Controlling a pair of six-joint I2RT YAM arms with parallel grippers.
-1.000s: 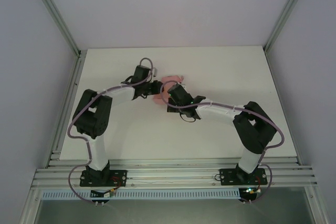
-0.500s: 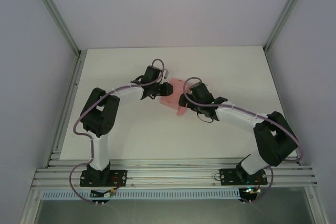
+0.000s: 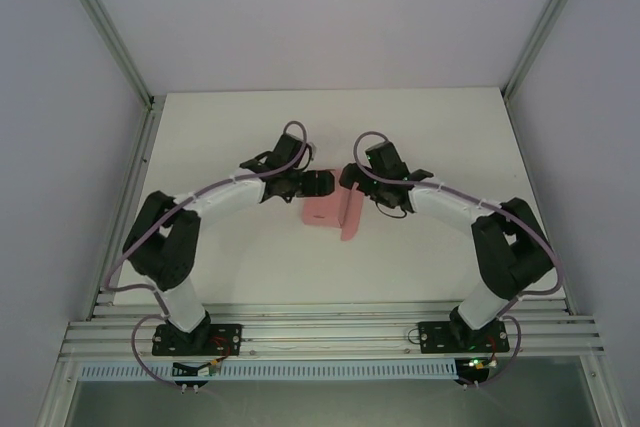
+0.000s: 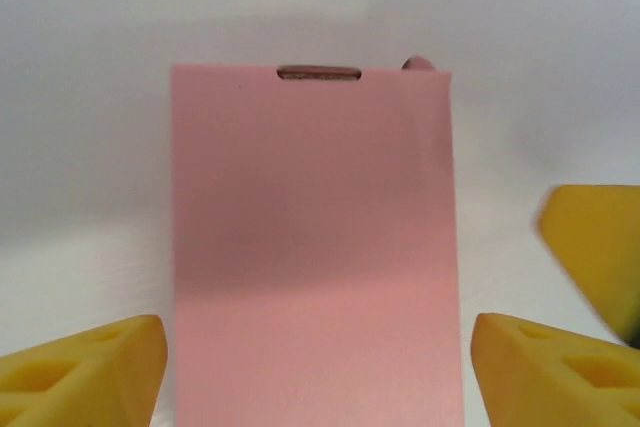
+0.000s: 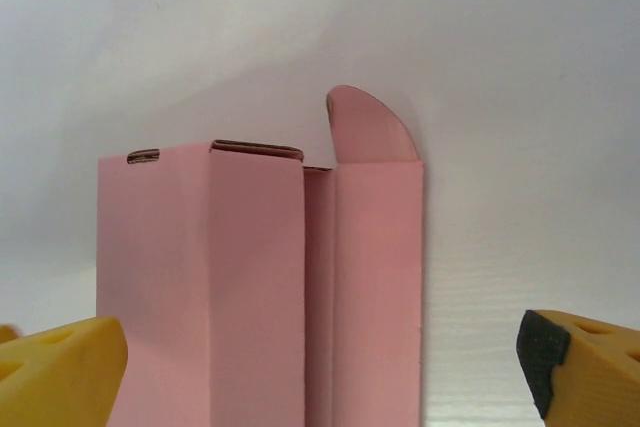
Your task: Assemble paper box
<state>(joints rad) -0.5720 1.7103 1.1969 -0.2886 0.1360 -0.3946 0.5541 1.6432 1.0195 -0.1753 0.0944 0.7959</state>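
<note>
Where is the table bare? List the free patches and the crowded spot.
Crowded: the centre, where the left fingers and right fingers stand open at the pink card box. Free: the white table's far strip between them and the back wall; the near strip between the box and the aluminium rail.

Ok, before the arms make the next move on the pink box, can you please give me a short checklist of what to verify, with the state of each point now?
1. Is the left gripper open? Ok, its fingers stand on either side of the box.
2. Is the right gripper open? Ok, its fingers are wide apart.
3. Does the box rest on the table, between the two grippers? Ok.
4. Is the rounded flap tucked in? Not ok, it sticks out at one end.
5. Is the other end of the box closed? Cannot tell.
</note>
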